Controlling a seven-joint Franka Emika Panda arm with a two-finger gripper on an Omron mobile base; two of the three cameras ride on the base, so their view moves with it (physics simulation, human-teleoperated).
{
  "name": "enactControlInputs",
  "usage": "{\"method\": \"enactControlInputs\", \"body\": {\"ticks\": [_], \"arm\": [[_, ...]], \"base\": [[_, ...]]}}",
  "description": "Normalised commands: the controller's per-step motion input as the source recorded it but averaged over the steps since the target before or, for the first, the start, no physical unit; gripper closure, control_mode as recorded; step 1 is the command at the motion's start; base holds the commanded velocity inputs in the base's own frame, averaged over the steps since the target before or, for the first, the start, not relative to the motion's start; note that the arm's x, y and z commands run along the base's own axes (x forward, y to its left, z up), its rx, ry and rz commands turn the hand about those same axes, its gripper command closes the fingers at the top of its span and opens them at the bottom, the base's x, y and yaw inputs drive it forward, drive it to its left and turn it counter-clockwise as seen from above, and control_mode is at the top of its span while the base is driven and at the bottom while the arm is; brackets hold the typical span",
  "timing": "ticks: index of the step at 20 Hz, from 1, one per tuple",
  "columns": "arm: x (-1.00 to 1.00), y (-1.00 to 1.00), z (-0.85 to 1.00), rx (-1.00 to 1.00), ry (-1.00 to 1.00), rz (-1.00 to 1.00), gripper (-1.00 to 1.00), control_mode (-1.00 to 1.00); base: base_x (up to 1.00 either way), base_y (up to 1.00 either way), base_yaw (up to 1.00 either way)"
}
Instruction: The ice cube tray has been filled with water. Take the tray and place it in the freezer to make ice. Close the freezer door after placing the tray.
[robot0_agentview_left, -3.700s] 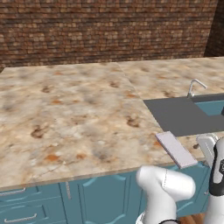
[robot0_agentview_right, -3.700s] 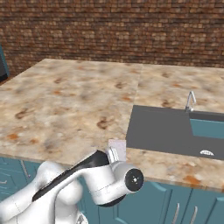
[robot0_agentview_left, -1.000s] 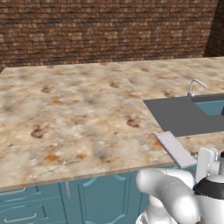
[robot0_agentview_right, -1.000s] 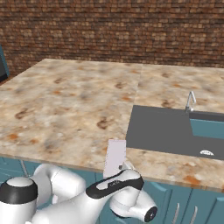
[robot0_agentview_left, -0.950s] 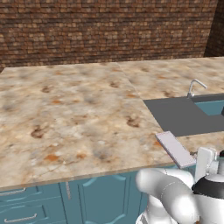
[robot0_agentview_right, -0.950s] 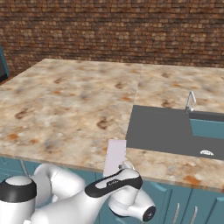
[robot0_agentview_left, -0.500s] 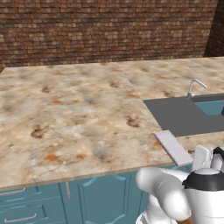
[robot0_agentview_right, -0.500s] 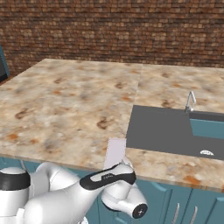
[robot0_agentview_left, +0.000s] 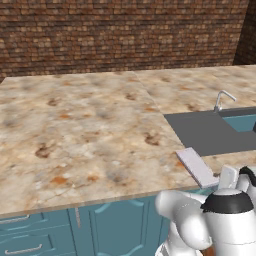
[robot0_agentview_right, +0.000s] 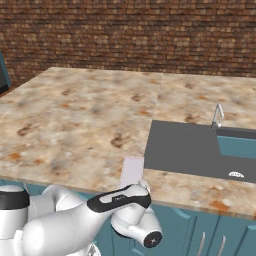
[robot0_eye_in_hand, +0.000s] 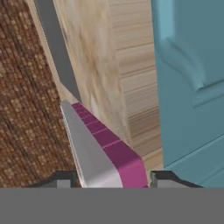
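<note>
The ice cube tray (robot0_agentview_left: 196, 167) lies flat at the counter's front edge, just left of the sink, its near end over the edge. In the right base view the ice cube tray (robot0_agentview_right: 132, 170) shows pale above my white forearm. In the hand view the ice cube tray (robot0_eye_in_hand: 101, 151) runs away from me, with a pale top and a pink-purple side. My gripper (robot0_eye_in_hand: 113, 178) comes in from the front of the counter. Its fingertips (robot0_eye_in_hand: 61, 179) sit close above and below the near end, shut on it. The freezer and its door are out of view.
A dark grey sink (robot0_agentview_left: 210, 132) with a curved faucet (robot0_agentview_left: 222, 98) is set in the marble counter (robot0_agentview_left: 90, 130) right of the tray. Teal cabinet fronts (robot0_agentview_left: 115, 225) run below the counter edge. A brick wall (robot0_agentview_right: 130, 35) closes off the back.
The jaws have narrowed from wide open onto the tray's near end. The arm has crept slightly forward and lower. The tray has shifted slightly away from the counter's front edge.
</note>
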Motion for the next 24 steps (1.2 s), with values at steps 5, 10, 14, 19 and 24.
{"method": "enactControlInputs", "body": {"ticks": [5, 10, 14, 19, 24], "arm": [[-0.23, 0.0, 0.02, 0.0, -0.01, 0.0, 1.0, -1.0], [-0.36, 0.01, 0.67, -0.02, -0.13, 0.01, 1.0, -1.0], [-0.04, 0.09, 1.0, -0.08, -0.04, 0.06, 1.0, -1.0], [0.0, 0.34, 0.83, -0.13, 0.03, 0.11, 1.0, -1.0], [0.0, 0.53, 0.54, -0.13, 0.09, 0.13, 1.0, -1.0]], "base": [[0.0, 0.0, 0.0], [0.0, 0.0, 0.0], [0.0, 0.0, 0.0], [0.0, 0.0, 0.0], [0.0, 0.0, 0.0]]}}
